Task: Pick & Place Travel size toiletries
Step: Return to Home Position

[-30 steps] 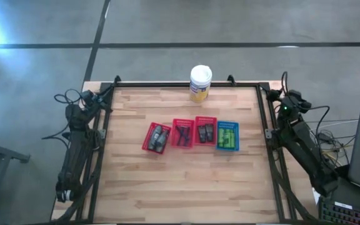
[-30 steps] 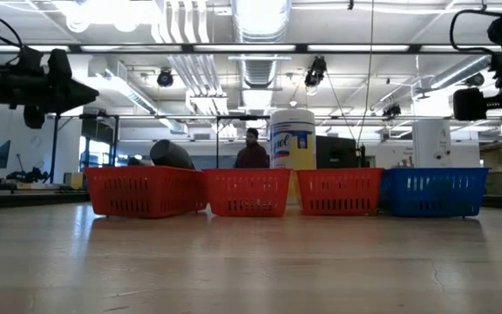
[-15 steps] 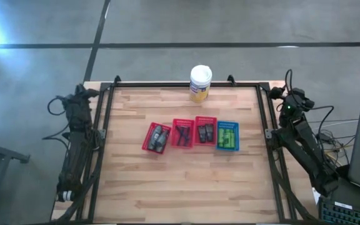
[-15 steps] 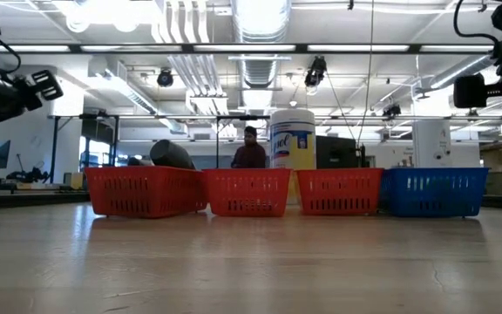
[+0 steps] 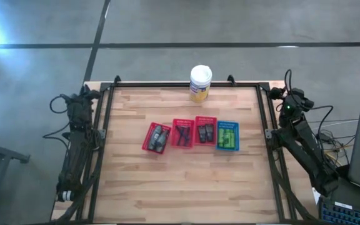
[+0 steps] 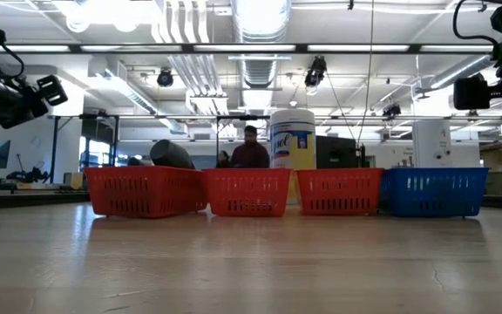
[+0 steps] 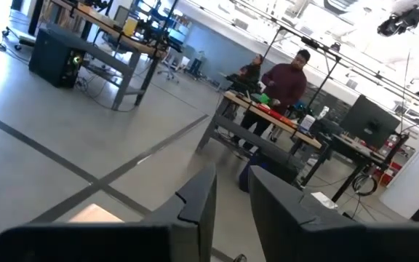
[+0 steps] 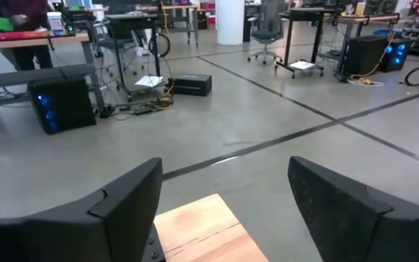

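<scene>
The toiletries lie sorted in four mesh baskets in a row at mid-table. Grey tubes fill the leftmost red basket and black razors the second. Dark packets are in the third red basket, green tubes in the blue basket. My left gripper hangs over the table's left edge, high above the tabletop in the low view; its fingers stand a narrow gap apart. My right gripper is raised at the far right corner, wide open, holding nothing.
A white-lidded yellow canister stands at the table's far edge, behind the baskets. A black frame rail runs along the table's sides. Bare wood lies between the baskets and the near edge. People stand at benches in the room beyond.
My left arm has swung back from over the table's far left corner toward the left edge, turning its gripper away from the table. My right gripper has stayed near the right edge. The baskets and their contents have stayed put.
</scene>
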`<state>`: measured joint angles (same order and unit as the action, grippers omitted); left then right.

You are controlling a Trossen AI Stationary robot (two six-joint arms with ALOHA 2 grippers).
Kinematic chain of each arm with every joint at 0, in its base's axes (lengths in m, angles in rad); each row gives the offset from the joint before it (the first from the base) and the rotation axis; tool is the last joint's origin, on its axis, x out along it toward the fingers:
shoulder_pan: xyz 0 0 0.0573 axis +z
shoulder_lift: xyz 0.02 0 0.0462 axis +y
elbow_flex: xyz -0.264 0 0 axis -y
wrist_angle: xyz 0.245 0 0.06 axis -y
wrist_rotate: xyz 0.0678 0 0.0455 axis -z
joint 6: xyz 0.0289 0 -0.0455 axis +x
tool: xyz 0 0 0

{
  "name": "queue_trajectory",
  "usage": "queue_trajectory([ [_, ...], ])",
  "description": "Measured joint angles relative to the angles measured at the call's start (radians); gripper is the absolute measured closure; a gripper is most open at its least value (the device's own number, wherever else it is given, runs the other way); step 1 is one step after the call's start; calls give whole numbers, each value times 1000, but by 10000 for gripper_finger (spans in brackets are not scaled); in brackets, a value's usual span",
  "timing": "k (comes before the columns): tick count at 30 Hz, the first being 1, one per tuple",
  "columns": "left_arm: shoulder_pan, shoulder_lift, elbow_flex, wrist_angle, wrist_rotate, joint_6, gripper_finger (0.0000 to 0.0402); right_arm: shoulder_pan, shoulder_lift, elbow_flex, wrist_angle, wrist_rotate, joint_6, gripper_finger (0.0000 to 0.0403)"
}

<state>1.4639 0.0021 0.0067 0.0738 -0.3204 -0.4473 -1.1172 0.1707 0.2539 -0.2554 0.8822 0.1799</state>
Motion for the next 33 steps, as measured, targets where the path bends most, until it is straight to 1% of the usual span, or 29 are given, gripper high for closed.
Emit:
queue_trajectory([
  [13,-1,0,0,-1,1,1,314,0,0,-1,-1,2,-9,147],
  [14,-1,0,0,-1,1,1,314,0,0,-1,-3,9,-46,150],
  [17,-1,0,0,-1,1,1,314,-2,-14,-2,-3,10,-223,158],
  [18,-1,0,0,-1,1,2,314,-2,-18,-1,-2,6,-242,161],
  [19,-1,0,-1,-1,1,2,314,-4,-19,-1,-3,-12,-230,164],
  [20,-1,0,-1,-1,1,2,314,-11,-18,2,-1,-36,-184,166],
  [23,-1,0,-1,-1,1,2,314,-71,-20,10,53,-106,3,174],
  [25,-1,0,-1,-1,1,2,314,-121,-30,11,91,-175,126,178],
  [26,-1,0,-1,-1,1,2,314,-141,-39,8,114,-241,134,179],
  [27,-1,0,-1,-1,1,2,314,-156,-50,4,138,-329,109,180],
  [30,-1,0,-1,-1,1,2,314,-179,-91,-30,253,-641,-45,182],
  [31,-1,0,-1,-1,1,2,314,-184,-107,-46,305,-723,-90,181],
  [33,-1,0,-1,-1,1,2,314,-192,-134,-73,415,-828,-153,178],
])
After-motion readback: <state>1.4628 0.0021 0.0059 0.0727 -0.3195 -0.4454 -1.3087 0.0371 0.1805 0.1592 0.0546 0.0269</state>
